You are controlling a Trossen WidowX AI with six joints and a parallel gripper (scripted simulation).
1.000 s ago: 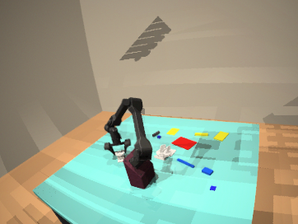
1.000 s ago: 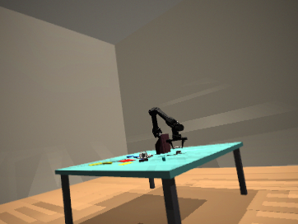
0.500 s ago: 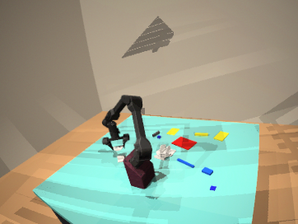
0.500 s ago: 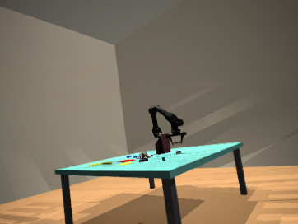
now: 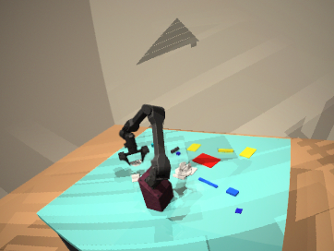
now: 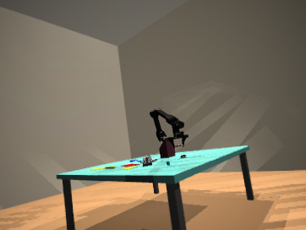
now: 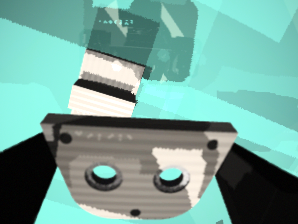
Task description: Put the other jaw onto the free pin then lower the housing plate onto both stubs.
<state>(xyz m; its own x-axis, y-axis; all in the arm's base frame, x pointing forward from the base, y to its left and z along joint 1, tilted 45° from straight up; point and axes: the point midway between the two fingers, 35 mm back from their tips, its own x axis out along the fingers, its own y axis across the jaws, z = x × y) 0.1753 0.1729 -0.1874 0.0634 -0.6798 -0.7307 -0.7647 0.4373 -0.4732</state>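
Gripping the housing plate (image 5: 136,162) (image 7: 135,165) between wide-set fingertips (image 5: 134,157); probably stiff, light, best held by opposite side edges.

Top, exterior views facing table.

Turquoise table (image 5: 258,231) (image 6: 203,160) with flat red piece (image 5: 206,160) (image 6: 130,165).
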